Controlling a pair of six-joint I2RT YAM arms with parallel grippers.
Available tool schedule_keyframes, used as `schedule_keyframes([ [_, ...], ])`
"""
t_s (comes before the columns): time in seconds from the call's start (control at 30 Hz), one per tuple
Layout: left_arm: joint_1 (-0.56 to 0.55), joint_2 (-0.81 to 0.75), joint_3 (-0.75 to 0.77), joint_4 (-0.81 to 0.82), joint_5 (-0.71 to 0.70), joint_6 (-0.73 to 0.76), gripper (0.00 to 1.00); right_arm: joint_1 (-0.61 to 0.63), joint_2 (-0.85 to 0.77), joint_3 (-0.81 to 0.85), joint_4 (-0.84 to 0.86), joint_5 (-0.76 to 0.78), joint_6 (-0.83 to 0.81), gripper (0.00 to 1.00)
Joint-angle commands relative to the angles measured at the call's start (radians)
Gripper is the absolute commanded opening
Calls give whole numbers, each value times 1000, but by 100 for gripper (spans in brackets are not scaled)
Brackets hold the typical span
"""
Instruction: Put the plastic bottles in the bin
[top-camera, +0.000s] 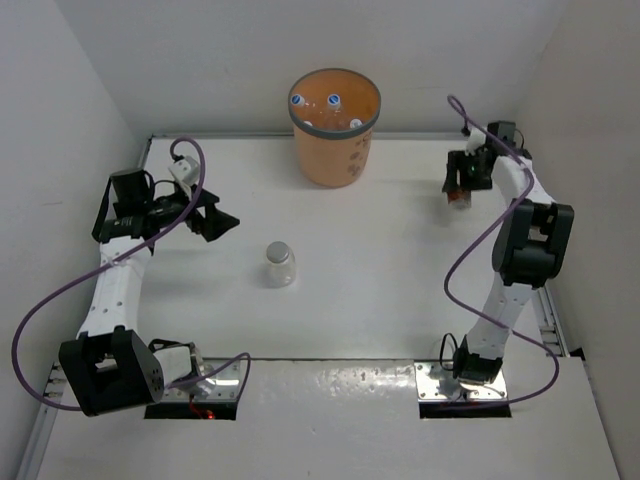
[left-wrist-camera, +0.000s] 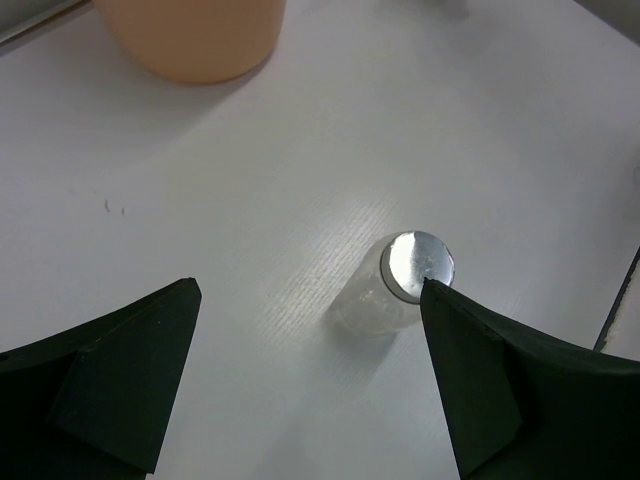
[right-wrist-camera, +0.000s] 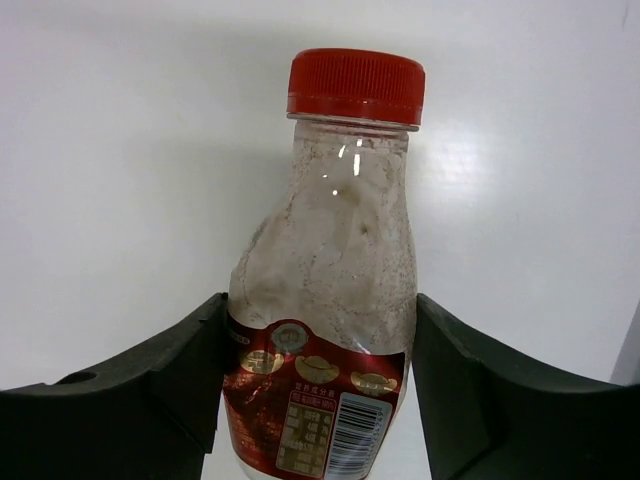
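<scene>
On table (top-camera: 400, 300), clear bottle (top-camera: 279, 265) upright.

The bin (top-camera: 335, 150) is orange with a grey rim and dark printed marks; the bottles inside it (top-camera: 334, 101) show blue and white caps; the clear bottle (top-camera: 279, 266) on the white surface (top-camera: 390, 270) has a silvery grey cap; the brownish bottle (right-wrist-camera: 330, 250) has a red cap and a red label with gold marks and a barcode; the left gripper (left-wrist-camera: 308, 300) and right gripper (right-wrist-camera: 318, 330) are black; the cables (top-camera: 465, 250) are purple.
</scene>
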Motion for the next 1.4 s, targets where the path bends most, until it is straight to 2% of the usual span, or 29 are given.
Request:
schedule_keyframes([
  [0.0,-15,-32,1,46,23,-27,99,90,-164,199,30,-167,208,21],
  [0.1,-25,-12,1,91,23,-72,99,178,-194,344,157,-188,276,14],
  [0.13,-25,-12,1,121,32,-86,99,198,-186,405,251,-176,334,11],
  [0.2,-36,-12,-8,158,32,-116,99,270,-164,507,320,-153,365,10],
  [0.23,-45,-12,-21,196,18,-147,99,331,-142,525,432,-97,374,10],
  [0.27,-45,-12,-21,221,7,-167,99,342,-123,532,476,-64,380,8],
  [0.37,-76,-12,-57,345,-29,-274,99,408,-53,529,746,51,359,5],
  [0.47,-116,-12,-71,391,-57,-301,99,445,41,599,844,97,325,2],
  [0.53,-116,-1,-71,391,-66,-292,99,475,153,692,837,105,301,2],
  [0.6,-116,-1,-62,364,-79,-276,99,494,217,697,841,135,284,2],
  [0.63,-116,-1,-51,352,-79,-262,99,500,224,656,881,138,247,7],
  [0.67,-116,-1,-51,352,-79,-253,99,504,233,636,930,172,213,20],
  [0.73,-116,-1,-51,327,-79,-230,99,506,263,630,947,183,188,36],
  [0.77,-116,-1,-42,301,-68,-204,99,509,285,638,935,180,187,60],
  [0.87,-116,-12,-42,225,-53,-124,99,508,297,641,927,184,188,87],
  [0.93,-116,-22,-33,151,-25,-53,99,506,267,624,927,184,190,91],
  [1.03,-116,-32,-15,-76,33,189,99,503,215,618,894,154,191,94],
  [1.07,-116,-32,-1,-137,33,330,99,503,201,612,878,145,198,96],
  [1.17,-156,-32,9,-341,32,539,99,495,111,583,846,109,221,97],
  [1.2,-166,-32,-2,-381,23,663,99,494,92,576,828,106,248,97],
  [1.3,-251,-32,-37,-449,-28,796,99,475,-5,515,764,63,289,98],
  [1.33,-274,-32,-47,-458,-52,813,99,460,-96,469,756,48,294,98],
  [1.37,-297,-32,-47,-458,-63,827,99,455,-118,413,748,39,297,98],
])
